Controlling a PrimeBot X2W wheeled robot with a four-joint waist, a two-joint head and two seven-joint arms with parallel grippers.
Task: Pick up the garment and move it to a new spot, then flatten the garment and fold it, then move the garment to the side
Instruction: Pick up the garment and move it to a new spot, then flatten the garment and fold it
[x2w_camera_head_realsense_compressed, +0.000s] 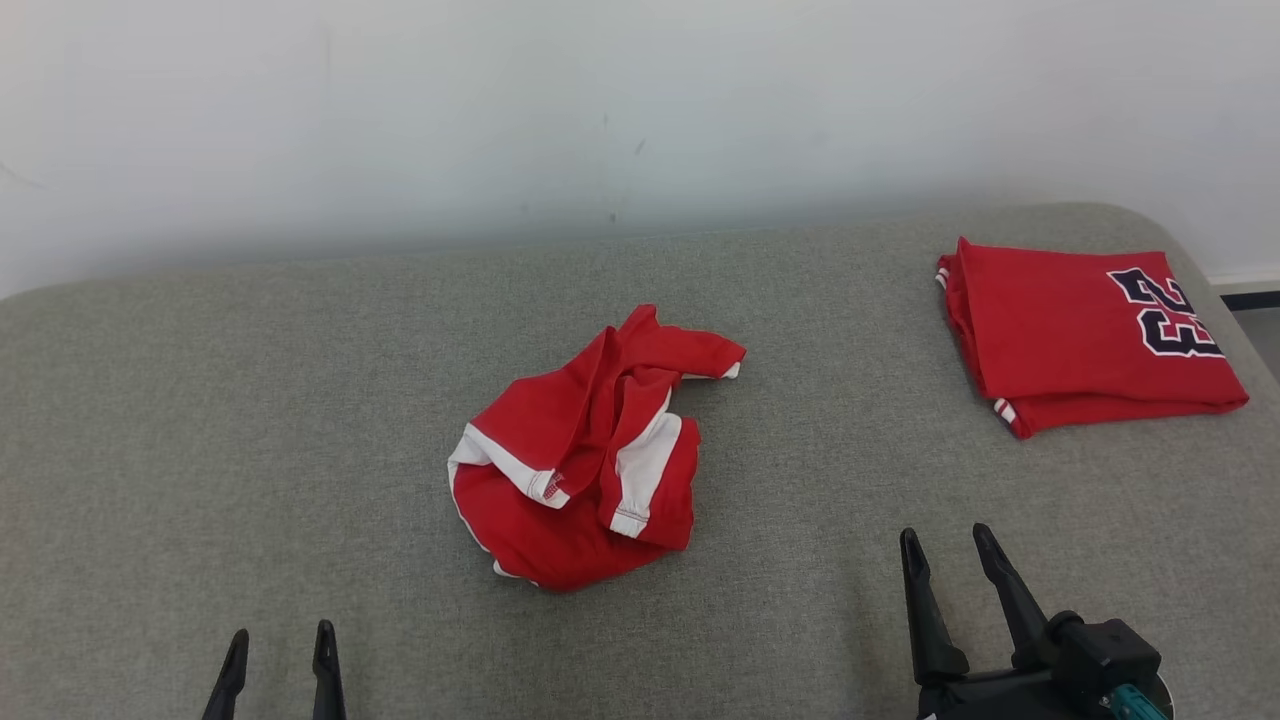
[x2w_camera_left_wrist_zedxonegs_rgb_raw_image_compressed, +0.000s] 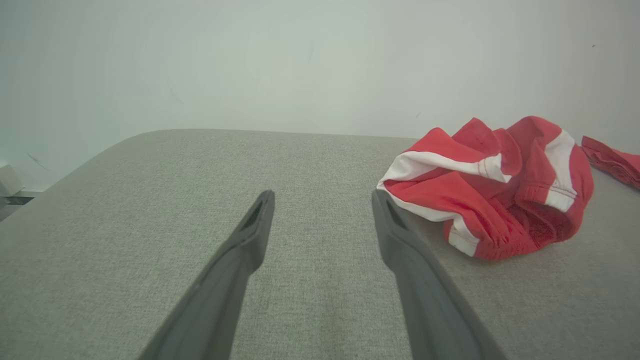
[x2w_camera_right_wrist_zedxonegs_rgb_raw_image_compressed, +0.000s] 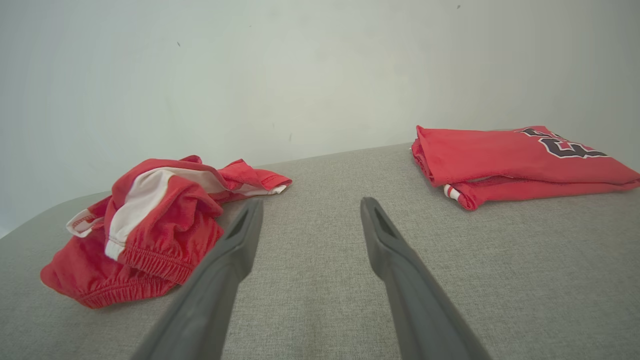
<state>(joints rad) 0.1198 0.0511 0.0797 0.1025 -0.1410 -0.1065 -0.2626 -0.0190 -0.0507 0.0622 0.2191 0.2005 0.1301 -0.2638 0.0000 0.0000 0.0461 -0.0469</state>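
The red and white shorts (x2w_camera_head_realsense_compressed: 580, 470) lie in a crumpled heap in the middle of the head view, on the grey table (x2w_camera_head_realsense_compressed: 250, 400); one part pokes out toward the upper right, and the white stripes are twisted over the red. The left hand (x2w_camera_head_realsense_compressed: 281, 630) sits at the lower left of the frame with its two fingers apart and nothing between them; it is well apart from the shorts. The right hand (x2w_camera_head_realsense_compressed: 945, 532) sits at the lower right, fingers apart too and holding nothing; it is not touching the heap. A folded red jersey (x2w_camera_head_realsense_compressed: 1080, 330) with dark numbers lies flat in the upper right, well apart from the shorts.

To my eye the task has hardly begun; nothing is picked up, so the lift, the move to a new spot, the flattening, the fold and the move to the side are all left to do; the heap is bunched, so it will likely need a good spread first.
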